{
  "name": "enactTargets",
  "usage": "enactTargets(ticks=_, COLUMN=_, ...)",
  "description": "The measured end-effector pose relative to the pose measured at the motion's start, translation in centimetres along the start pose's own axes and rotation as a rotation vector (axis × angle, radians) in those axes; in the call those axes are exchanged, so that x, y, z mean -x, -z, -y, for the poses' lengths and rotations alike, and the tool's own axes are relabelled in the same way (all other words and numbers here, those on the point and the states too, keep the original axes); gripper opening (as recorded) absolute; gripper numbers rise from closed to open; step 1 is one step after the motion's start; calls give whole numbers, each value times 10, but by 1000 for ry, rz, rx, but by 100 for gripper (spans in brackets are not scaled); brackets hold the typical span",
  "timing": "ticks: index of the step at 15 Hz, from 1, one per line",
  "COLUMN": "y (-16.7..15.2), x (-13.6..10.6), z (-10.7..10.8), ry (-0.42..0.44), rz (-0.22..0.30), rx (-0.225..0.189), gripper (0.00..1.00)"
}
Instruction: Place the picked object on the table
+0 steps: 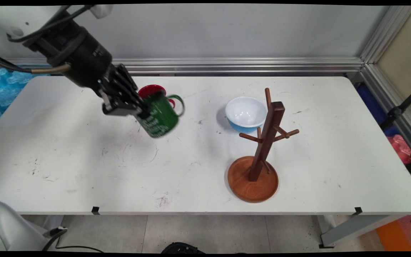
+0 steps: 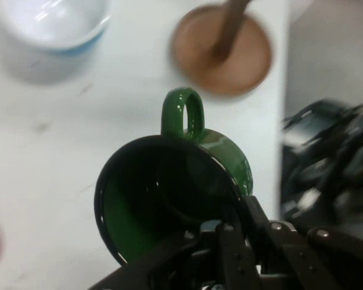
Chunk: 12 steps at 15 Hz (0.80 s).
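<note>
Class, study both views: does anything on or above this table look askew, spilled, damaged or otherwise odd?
Only the green mug: the hand grips its rim and holds it tilted above the table. The red mug, bowl and mug tree stand upright. Nothing looks spilled or broken.

Surface: white rectangular table (image 1: 84, 171), scuffed with dark marks.
Right of centre: round-based brown wooden mug tree (image 1: 259, 157).
Behind tree: white-and-blue bowl (image 1: 245, 114).
Far left-centre: red mug (image 1: 151, 90), mostly hidden.
</note>
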Motion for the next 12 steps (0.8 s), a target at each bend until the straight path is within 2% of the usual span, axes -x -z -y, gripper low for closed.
enactTargets(ticks=3, y=2, x=13, z=23, ry=-38, rz=71, rx=-84, gripper=0)
enactTargets(ticks=7, y=-5, x=27, z=40, ry=-66, rz=142, rx=-157, gripper=0)
enactTargets(ticks=9, y=-13, x=35, z=46, ry=-84, rz=181, rx=-183, gripper=0)
enactTargets(ticks=12, y=-24, x=45, z=51, ry=-108, rz=219, rx=-200, gripper=0)
